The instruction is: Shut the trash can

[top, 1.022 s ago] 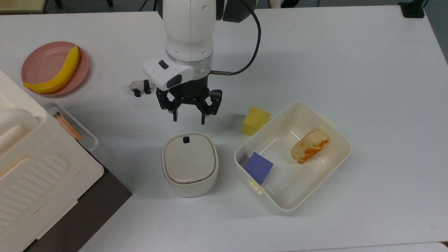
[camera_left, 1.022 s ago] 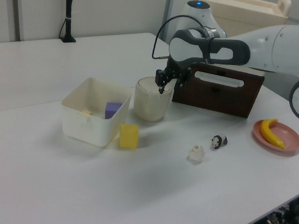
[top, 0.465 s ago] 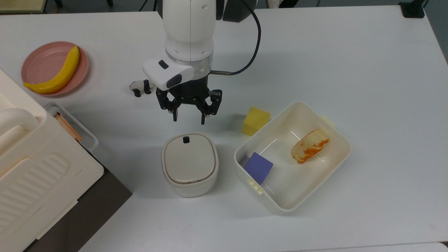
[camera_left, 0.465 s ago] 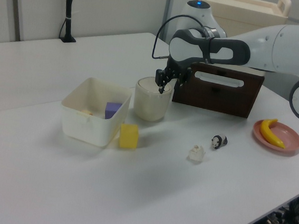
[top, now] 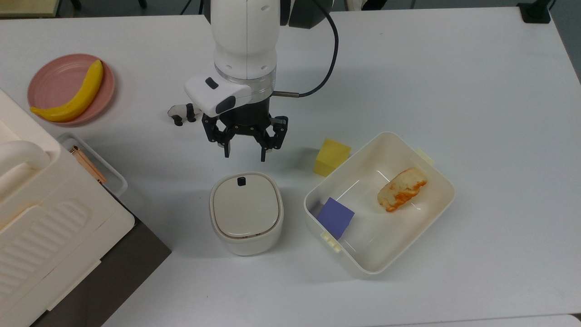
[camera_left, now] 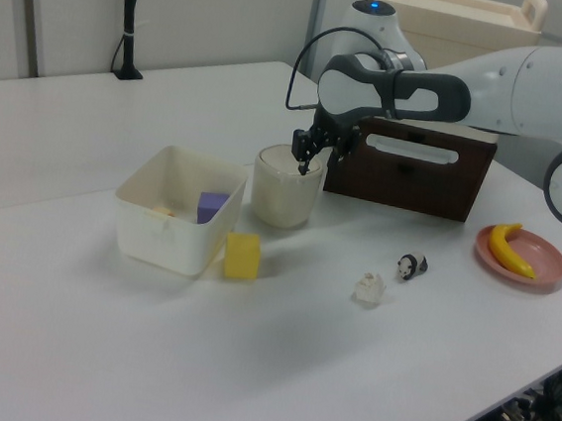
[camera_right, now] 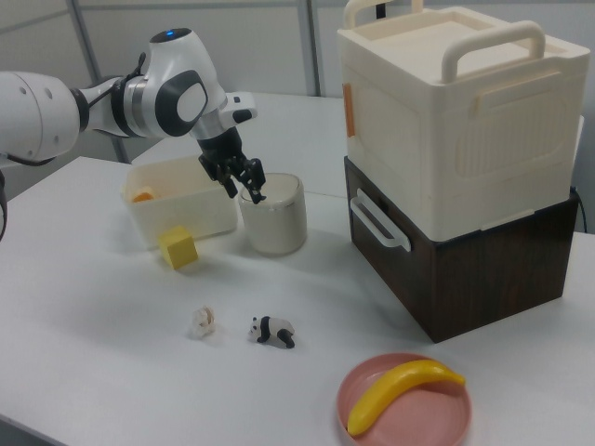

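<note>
No readable brand, label or writing anywhere on the white table [top: 454,68]. Against the pictures of a second and half a second ago, practically unchanged: the black two-finger gripper [top: 244,155] in the same spot, fingers spread apart and gripping nothing, hanging above the table just beyond the button edge of the small cream-white rounded-square trash can [top: 246,212], not touching it. Flat beige-grey lid [top: 245,205] lying level and shut on the bin, with one small black button [top: 242,181] near the edge facing the gripper. Bin standing on the table in the top view's lower middle, between the big cream ribbed case with a handle [top: 41,218] at the top view's left and the open cream rectangular tub [top: 435,172] at the top view's right. Counted: one purple block [top: 335,216] and one orange-crusted bread piece [top: 402,188] inside the tub, one yellow foam cube [top: 332,156] just beside it, one yellow banana [top: 72,94] on one pink plate [top: 54,79], one small panda figure [top: 181,112], one small whitish lump [camera_right: 204,321] near the panda.
</note>
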You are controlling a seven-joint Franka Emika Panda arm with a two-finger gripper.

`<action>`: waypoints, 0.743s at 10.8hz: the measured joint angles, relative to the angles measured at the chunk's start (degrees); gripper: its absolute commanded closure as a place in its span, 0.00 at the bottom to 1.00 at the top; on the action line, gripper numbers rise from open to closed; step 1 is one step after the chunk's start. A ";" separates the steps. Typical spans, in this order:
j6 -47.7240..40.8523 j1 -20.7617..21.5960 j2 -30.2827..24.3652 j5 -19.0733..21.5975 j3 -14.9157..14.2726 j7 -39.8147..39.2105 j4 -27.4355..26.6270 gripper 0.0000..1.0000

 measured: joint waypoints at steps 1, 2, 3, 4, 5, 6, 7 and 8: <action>0.00 0.00 0.00 0.00 0.00 0.00 0.01 0.32; 0.00 0.00 0.00 0.00 0.00 0.00 0.01 0.32; 0.00 0.00 0.00 0.00 0.00 0.00 0.01 0.32; 0.00 0.00 0.00 0.00 0.00 0.00 0.01 0.32; 0.00 0.00 0.00 0.00 0.00 0.00 0.01 0.34; 0.00 0.00 0.00 0.00 0.00 0.00 0.01 0.37; 0.00 0.00 0.00 0.00 0.00 0.00 0.01 0.39; 0.00 0.00 0.00 0.00 0.00 0.00 0.01 0.48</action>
